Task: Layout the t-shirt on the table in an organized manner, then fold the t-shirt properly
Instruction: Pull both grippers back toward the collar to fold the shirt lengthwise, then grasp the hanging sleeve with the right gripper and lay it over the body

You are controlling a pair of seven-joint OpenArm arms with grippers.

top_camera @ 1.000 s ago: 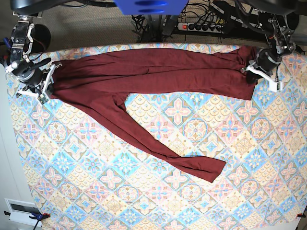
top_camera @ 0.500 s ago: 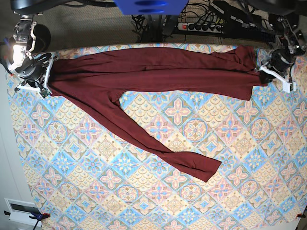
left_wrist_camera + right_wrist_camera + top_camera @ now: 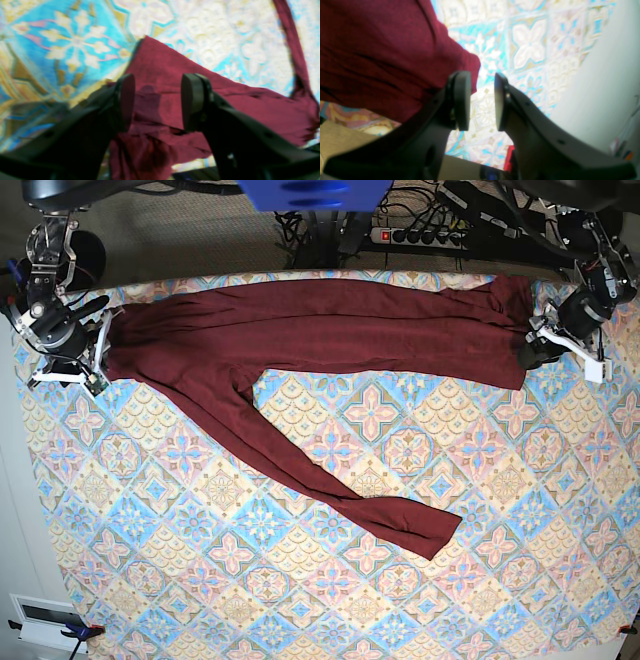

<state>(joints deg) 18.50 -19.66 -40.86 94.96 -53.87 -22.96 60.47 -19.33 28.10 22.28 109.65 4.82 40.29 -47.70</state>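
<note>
The t-shirt (image 3: 330, 330) lies stretched along the table's (image 3: 330, 600) far edge, one sleeve trailing forward — left end effector (image 3: 156, 102) gapes wide over it, right end effector (image 3: 482, 101) narrowly parted, both empty.

Base view: high overhead, looks straight down on whole table (image 3: 330, 580), far edge at top; both arms at upper corners.

Left wrist view: sits behind left gripper (image 3: 156, 102), looks along black fingers (image 3: 125, 100) down onto t-shirt (image 3: 225, 100), very near, blurred.

Right wrist view: same mounting behind right gripper (image 3: 482, 101), close, tilted down at shirt edge and table corner; pale floor beyond at frame right.

Shared: each wrist view covers one shirt end also seen in base view: left gripper (image 3: 553, 335) at its right, right gripper (image 3: 95, 345) at its left.
</note>
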